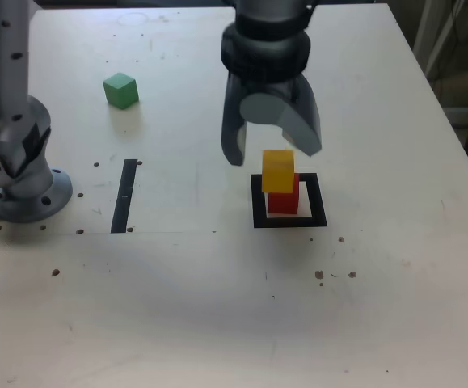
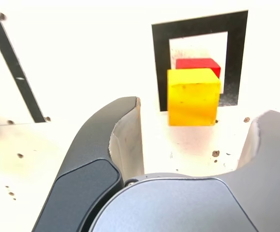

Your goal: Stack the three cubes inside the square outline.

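Observation:
A yellow cube rests on top of a red cube, and the two stand inside the black square outline. My gripper hangs just behind and above the stack, open, its jaws spread wider than the yellow cube and touching nothing. The green cube sits alone on the table far toward the exterior view's left and back.
A thin black strip lies on the white table to the exterior view's left of the outline. The arm's grey base stands at the exterior view's left edge. Small dark specks dot the tabletop.

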Robot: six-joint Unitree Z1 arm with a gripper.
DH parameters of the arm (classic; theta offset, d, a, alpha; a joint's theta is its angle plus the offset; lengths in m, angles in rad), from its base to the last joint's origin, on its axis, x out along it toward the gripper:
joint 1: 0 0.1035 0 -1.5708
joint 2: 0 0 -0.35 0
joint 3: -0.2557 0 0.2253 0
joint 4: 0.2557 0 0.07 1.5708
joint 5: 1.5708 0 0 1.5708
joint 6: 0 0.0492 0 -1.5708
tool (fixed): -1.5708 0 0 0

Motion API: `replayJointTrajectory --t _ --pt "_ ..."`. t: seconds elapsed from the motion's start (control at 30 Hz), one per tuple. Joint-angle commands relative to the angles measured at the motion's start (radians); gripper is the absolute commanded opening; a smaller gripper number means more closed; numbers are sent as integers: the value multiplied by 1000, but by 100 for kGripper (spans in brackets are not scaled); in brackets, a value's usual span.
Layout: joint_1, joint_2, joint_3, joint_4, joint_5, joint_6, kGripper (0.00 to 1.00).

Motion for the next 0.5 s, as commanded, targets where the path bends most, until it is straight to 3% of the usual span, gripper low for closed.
replayJointTrajectory --t 0.0,0.17,0.47 --pt "12 -38 1 22 17 21 100" --pt "84 -88 42 45 48 101 100" --pt "335 -119 172 45 101 236 99"
